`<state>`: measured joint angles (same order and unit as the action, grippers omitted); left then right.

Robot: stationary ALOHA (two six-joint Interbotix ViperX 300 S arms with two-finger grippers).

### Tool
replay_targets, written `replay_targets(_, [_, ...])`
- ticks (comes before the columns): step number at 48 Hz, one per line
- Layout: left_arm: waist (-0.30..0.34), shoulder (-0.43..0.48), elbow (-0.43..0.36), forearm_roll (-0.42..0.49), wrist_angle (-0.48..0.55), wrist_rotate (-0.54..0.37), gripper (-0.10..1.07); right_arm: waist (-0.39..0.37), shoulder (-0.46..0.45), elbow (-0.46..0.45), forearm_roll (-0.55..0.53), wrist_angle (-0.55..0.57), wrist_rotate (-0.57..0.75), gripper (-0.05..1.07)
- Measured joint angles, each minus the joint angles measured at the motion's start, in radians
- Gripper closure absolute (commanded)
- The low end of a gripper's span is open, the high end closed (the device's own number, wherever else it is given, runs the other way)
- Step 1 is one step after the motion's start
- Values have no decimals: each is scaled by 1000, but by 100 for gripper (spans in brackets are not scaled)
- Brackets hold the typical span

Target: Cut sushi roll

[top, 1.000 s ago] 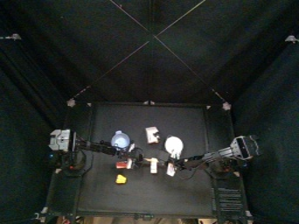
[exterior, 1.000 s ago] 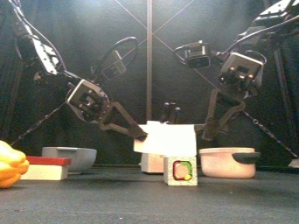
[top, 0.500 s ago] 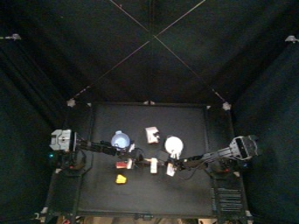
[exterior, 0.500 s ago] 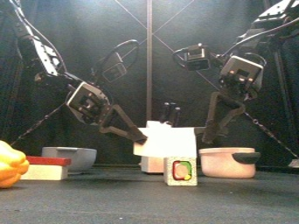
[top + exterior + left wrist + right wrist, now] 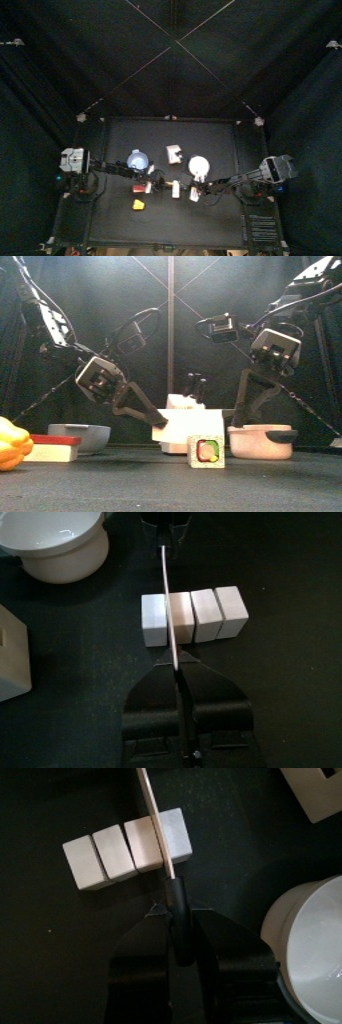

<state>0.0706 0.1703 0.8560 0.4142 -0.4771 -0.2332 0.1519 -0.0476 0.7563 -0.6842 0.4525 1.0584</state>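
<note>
Black table (image 5: 160, 215): carries all below
White pot (image 5: 261, 441): right of roll
Sushi roll (image 5: 194, 615): mid-table, four white blocks side by side
Left gripper (image 5: 170, 672): clamped on knife (image 5: 166, 602) lying across roll
Right gripper (image 5: 174, 908): clamped on knife handle, blade (image 5: 158, 818) over roll's end block

sushi roll (image 5: 207, 451) front-centre | block (image 5: 187, 416) behind it | bowl (image 5: 80, 436) left | pot (image 5: 261, 442) right

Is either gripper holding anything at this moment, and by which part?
Left gripper holds a knife by its tip end, blade over the sushi roll. The right gripper grips the knife's handle.
</note>
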Motion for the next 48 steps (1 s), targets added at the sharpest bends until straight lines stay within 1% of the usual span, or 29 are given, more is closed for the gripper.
replay_targets(9, [0, 15, -2, 0, 0, -2, 75, -5, 15, -3, -2, -2, 0, 67])
replay_targets(30, [0, 32, -6, 0, 37, -2, 75, -17, 66, -3, -2, -15, 0, 67])
replay_targets(48, [5, 46, -11, 0, 49, -2, 75, -29, 80, -5, -2, -15, 0, 67])
